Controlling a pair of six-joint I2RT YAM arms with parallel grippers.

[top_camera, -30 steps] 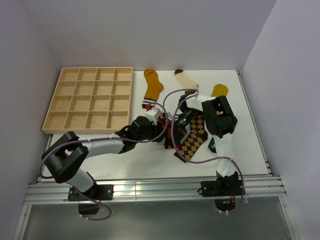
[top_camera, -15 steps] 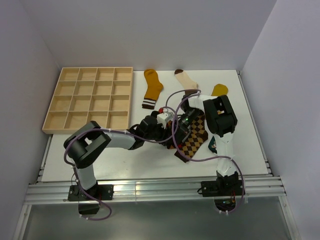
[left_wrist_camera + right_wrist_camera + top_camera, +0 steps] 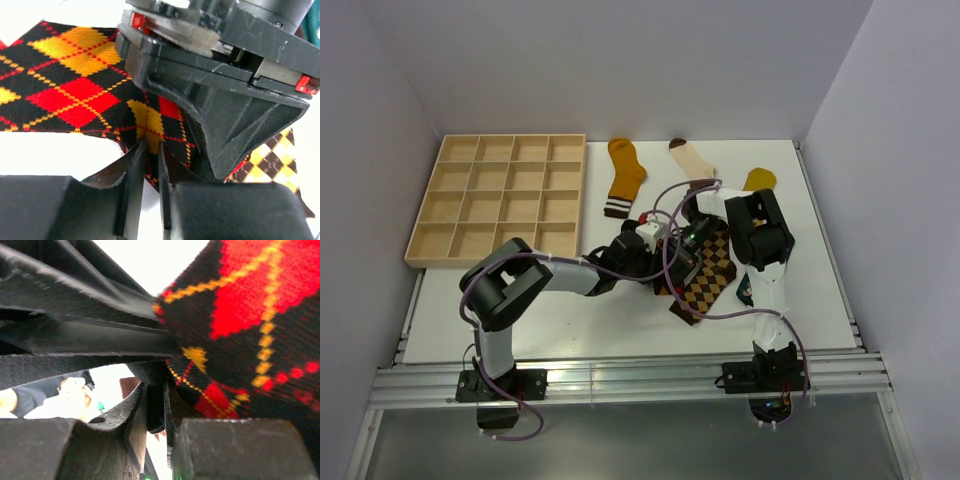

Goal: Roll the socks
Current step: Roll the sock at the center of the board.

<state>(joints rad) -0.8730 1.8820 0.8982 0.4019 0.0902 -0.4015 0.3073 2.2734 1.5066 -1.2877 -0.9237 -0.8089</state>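
Top view: the left pincer (image 3: 658, 256) and the right pincer (image 3: 682, 258) sit tip to tip low over the surface (image 3: 620, 322). The brown argyle sock (image 3: 708, 276) lies flat just beyond and beside them.

Left wrist view: the left pincer is pressed nearly together, pinching the edge of the red argyle sock (image 3: 75, 95). The sock spreads ahead and to the left of the tips.

Right wrist view: the right pincer is closed on a dark fold of the same sock, which rises ahead and to the right.

A robotics lab test cell: plain pale walls (image 3: 620, 60) box in a white table (image 3: 620, 322), two robot arms (image 3: 560, 277) bolted to an aluminium rail (image 3: 620, 381) at its near edge, wooden compartment tray (image 3: 510, 137) far left.
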